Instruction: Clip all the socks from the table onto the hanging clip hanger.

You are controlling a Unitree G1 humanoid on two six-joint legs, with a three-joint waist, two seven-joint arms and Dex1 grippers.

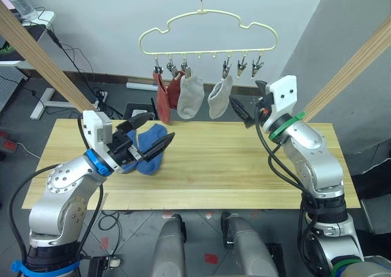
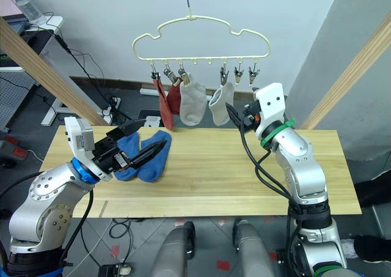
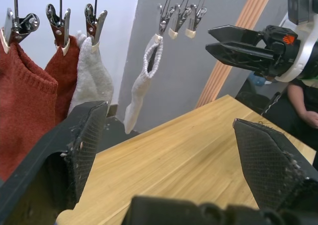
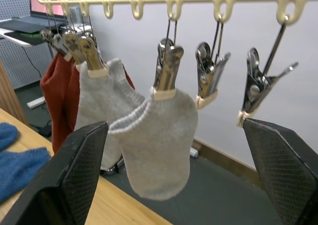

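Socks are split between hanger and bench; four hang already from the clip hanger point(image 1: 208, 29), two rust-red socks point(image 1: 165, 99) on the far-left clips and two light grey socks point(image 1: 190, 96) just right of them, toes down so the cuffs sit in the clips; the two clips at the right end point(image 4: 258, 88) hang bare, seemingly kept for the last pair; the two blue socks point(image 2: 143, 155) lie side by side on the left part of the bench point(image 1: 244, 167), near its far edge. The left pincer point(image 1: 143, 144) is held well above the bench, pointing nearly sideways with its fingers spread and no sock between them; nothing is pinched yet. The right pincer point(image 1: 250, 109) is raised at the far right, near the bare clips and the right-hand grey sock, fingers spread and holding nothing, probably waiting to press a clip open once a blue sock is lifted.
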